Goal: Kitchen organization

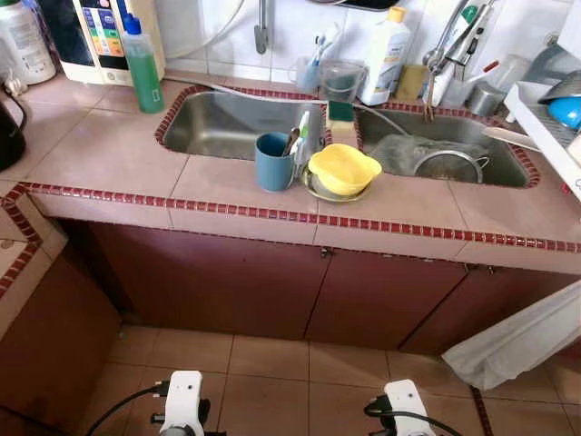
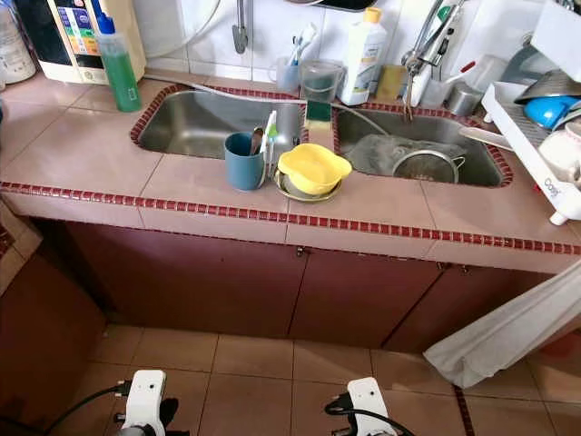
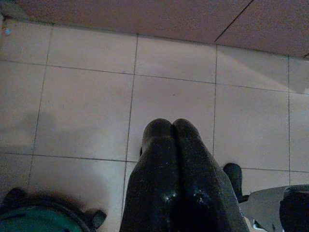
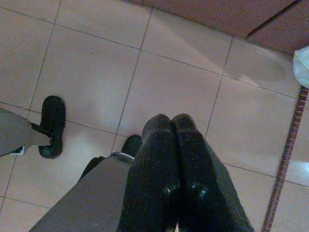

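Left eye view: looked down on a pink tiled counter (image 1: 109, 154) with a double sink (image 1: 227, 123). Blue cup (image 1: 273, 162) with utensils stood on the front strip between basin and counter edge, just beside a yellow bowl (image 1: 344, 168) resting on a plate. Green bottle (image 1: 143, 65) upright at the back left, white bottle (image 1: 385, 56) behind the divider, strainer (image 1: 448, 164) in the right-hand basin. Both arms hung low by the floor, well apart from the cup and bowl.

Right eye view: same scene, plus a dish rack (image 2: 545, 136) on the far right and a white bag (image 2: 508, 331) hanging below the counter.

Left wrist view: left gripper (image 3: 172, 126) pointed at the floor tiles (image 3: 87, 111), fingers pressed together, gripping nothing.

Right wrist view: right gripper (image 4: 171, 123) likewise over bare tiles, fingers closed and empty; none of the dishes near them.
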### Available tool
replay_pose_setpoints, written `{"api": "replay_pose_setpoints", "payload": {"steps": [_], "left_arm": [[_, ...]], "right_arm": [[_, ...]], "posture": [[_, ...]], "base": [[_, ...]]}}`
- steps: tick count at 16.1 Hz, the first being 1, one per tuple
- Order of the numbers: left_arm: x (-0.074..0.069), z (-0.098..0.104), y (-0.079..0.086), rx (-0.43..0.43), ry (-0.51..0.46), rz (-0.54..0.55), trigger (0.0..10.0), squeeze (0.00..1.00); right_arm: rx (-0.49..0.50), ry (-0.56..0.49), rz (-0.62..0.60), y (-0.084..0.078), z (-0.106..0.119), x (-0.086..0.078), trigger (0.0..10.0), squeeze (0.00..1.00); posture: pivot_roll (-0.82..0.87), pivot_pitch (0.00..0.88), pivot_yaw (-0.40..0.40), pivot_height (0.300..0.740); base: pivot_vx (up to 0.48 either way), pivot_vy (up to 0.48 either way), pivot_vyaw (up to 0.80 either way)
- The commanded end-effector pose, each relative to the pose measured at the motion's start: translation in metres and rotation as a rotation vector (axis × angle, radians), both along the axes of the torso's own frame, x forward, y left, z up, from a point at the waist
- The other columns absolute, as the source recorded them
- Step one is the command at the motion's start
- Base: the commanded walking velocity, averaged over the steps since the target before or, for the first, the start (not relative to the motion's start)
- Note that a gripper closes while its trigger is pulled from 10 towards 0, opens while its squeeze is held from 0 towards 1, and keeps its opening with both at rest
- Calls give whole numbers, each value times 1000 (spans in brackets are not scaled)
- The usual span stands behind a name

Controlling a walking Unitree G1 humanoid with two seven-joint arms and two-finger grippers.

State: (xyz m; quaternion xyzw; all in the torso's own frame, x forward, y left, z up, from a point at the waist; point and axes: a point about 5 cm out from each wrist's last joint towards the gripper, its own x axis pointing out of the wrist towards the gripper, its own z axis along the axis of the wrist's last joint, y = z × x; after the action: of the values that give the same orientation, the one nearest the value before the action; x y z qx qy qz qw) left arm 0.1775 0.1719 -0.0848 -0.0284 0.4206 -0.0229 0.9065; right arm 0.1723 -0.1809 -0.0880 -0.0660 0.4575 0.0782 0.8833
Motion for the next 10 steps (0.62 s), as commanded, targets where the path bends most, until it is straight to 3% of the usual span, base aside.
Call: {"api": "replay_pose_setpoints", "payload": {"steps": [1, 7, 8, 10], "left_arm": [[-2, -1, -1, 2, 11, -2, 10000, 0], [-3, -2, -2, -18, 17, 3, 10000, 0], [-3, -1, -2, -36, 10, 14, 10000, 1000], [-3, -1, -2, -44, 8, 18, 10000, 1000]], "right_arm": [[-15, 4, -4, -3, 0, 0, 10000, 0], [-24, 8, 4, -4, 0, -1, 10000, 0], [-25, 7, 4, -4, 0, -1, 10000, 0], [-27, 6, 4, -4, 0, 0, 10000, 0]], "posture": [[79, 18, -68, 740], [80, 13, -70, 740], [81, 11, -69, 740], [82, 14, -70, 740]], "base": [[0, 0, 0], [0, 0, 0], [0, 0, 0], [0, 0, 0]]}}
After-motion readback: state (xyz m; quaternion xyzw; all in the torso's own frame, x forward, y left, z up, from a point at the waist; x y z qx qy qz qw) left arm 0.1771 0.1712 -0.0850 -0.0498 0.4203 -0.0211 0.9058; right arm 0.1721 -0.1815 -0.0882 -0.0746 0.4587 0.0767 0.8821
